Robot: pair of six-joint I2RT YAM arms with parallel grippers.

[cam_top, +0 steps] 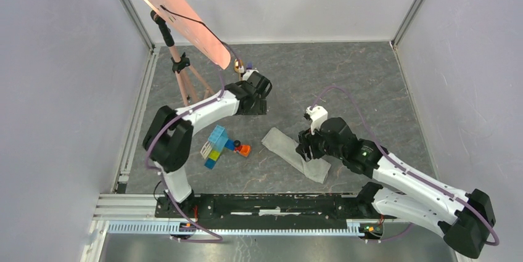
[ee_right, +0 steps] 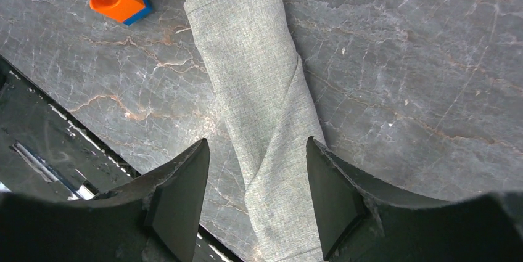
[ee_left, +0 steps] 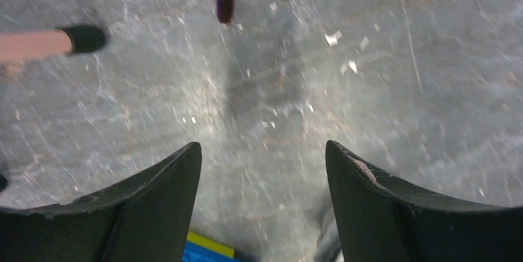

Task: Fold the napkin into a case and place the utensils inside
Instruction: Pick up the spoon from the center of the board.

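Your napkin is folded into a narrow flat strip and lies slantwise on the tabletop, close to the near edge and right of the middle. Just to its left sits a cluster of toy blocks; the orange one at the cluster's right end is near the strip's far end but apart from it. A tripod stands toward the far left corner, carrying a tilted pink board that overhangs that side. The gold spoon and the purple fork lie beside the tripod's legs, under the board's lower tip. Your left gripper hangs over bare tabletop just short of the fork, its fingers spread wide with nothing between them. Your right gripper is over the middle of the napkin, its fingers apart with one on each side of the strip. The cloth lies flat between them, and you cannot tell whether the tips touch it.
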